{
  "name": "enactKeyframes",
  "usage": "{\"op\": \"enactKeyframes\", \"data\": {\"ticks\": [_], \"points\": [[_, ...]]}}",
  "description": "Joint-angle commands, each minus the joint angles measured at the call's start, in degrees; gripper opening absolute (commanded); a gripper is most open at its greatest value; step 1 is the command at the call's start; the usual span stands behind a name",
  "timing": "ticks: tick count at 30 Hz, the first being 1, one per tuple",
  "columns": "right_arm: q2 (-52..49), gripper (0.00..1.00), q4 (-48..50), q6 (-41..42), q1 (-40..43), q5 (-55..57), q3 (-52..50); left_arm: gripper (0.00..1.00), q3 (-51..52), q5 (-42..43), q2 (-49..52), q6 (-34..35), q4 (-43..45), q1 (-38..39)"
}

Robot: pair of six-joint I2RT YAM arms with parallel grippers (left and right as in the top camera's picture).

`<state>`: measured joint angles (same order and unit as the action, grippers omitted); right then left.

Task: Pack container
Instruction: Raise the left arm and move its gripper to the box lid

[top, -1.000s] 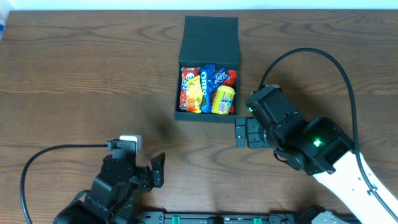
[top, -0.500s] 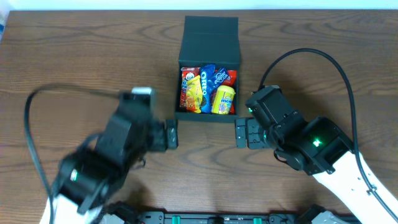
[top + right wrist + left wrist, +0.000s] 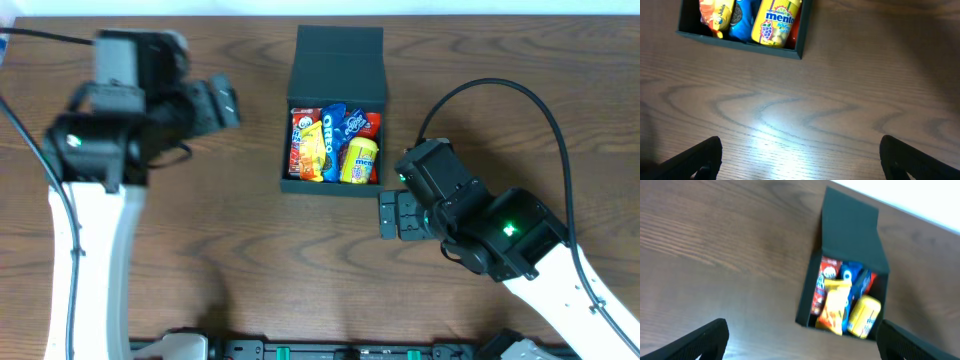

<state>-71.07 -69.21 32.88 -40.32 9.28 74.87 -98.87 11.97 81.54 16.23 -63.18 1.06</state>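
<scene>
On a dark brown wood-grain worktop [image 3: 250,260], seen from overhead, a dark teal-green matte rectangular cardboard container [image 3: 340,60] sits near the middle of the far edge, its hinged flap lid open on the far side. Inside, packed side by side, are a red snack packet [image 3: 298,140], a yellow-orange crinkled packet [image 3: 316,150], a blue Oreo packet [image 3: 335,125] and a yellow Mentos tub [image 3: 360,160]. The left pincer [image 3: 232,103] hangs to the left of the container, apart from it, released and grasping nothing. The right pincer [image 3: 388,214] hangs just in front of the container's near right corner, also released and empty; a black cable [image 3: 500,90] arches above its arm. From the left wrist camera, the container lies ahead and slightly right, lid flap on the far side and the packets showing in the open well. Two dark fingers [image 3: 705,340] stand wide apart at the bottom corners, with bare wood and the near end of the container between them. From the right wrist camera, the container's near wall and the Mentos tub show at the top left. This pincer's fingers [image 3: 912,160] are spread to both lower corners over bare wood, touching nothing.
</scene>
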Motion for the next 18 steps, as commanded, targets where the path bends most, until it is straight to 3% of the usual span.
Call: {"op": "enactKeyframes", "data": {"ticks": [1, 6, 13, 18], "points": [[0.63, 0.99, 0.00, 0.94, -0.37, 0.94, 0.00, 0.95, -1.05, 14.08, 4.74, -2.99, 1.86, -8.00], [0.63, 0.99, 0.28, 0.94, -0.37, 1.29, 0.00, 0.95, -1.07, 29.57, 14.97, -2.84, 7.41, -13.49], [0.63, 0.99, 1.11, 0.94, -0.37, 1.27, 0.00, 0.95, -1.20, 41.81, 30.45, -0.28, 17.79, -12.17], [0.63, 0.99, 2.10, 0.94, -0.37, 1.29, 0.00, 0.95, -1.38, 45.42, 38.34, 6.56, 28.48, -11.13]]}}
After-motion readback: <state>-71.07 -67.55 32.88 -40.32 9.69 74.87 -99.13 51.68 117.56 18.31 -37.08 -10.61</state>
